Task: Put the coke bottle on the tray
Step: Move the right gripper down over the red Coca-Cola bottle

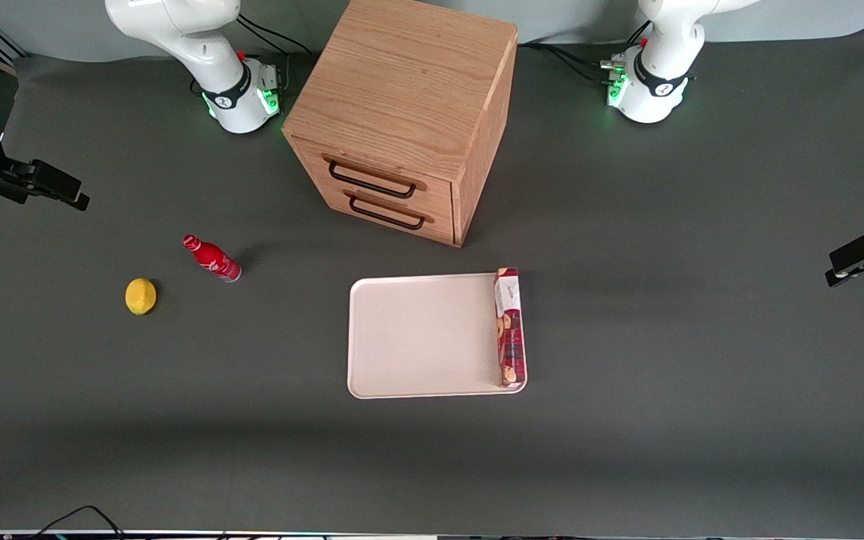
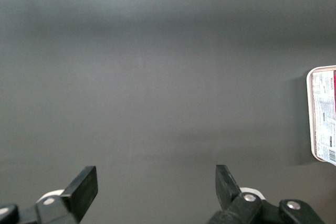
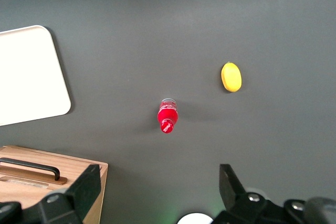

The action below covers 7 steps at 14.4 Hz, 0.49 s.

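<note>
The coke bottle is a small red bottle with a red cap. It stands on the dark table toward the working arm's end, and it also shows in the right wrist view. The beige tray lies flat near the table's middle, in front of the drawer cabinet; two of its corners show in the right wrist view. My right gripper hangs high above the table at the working arm's end, well apart from the bottle. It is open and empty.
A yellow lemon lies beside the bottle, slightly nearer the front camera. A long red biscuit box lies on the tray along its edge toward the parked arm. A wooden drawer cabinet stands farther back.
</note>
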Available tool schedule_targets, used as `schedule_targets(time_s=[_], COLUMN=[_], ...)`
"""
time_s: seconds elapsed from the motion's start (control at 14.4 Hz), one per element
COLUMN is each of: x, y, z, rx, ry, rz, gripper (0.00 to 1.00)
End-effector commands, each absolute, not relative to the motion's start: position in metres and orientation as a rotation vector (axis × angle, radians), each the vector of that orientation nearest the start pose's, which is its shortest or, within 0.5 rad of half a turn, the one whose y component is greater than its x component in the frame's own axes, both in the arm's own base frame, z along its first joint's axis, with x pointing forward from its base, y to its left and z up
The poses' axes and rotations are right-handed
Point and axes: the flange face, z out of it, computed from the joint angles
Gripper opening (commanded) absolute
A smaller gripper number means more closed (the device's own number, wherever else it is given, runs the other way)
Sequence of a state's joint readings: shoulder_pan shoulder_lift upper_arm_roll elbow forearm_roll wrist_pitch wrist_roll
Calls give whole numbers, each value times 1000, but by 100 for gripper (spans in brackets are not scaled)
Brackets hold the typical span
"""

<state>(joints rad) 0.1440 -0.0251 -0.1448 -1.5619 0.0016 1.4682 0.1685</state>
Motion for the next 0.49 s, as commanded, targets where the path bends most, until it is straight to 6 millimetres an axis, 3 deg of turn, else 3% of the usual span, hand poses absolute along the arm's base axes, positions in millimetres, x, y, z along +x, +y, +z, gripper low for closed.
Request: schedule_targets(time_s=[0.0,0.28,0.42], x=[540,539,525], y=[1,3,8], z=[639,630,598], rx=[-3110,-3117,-3115], ry=[273,232,199], rz=[151,200,350], gripper=[100,100,100])
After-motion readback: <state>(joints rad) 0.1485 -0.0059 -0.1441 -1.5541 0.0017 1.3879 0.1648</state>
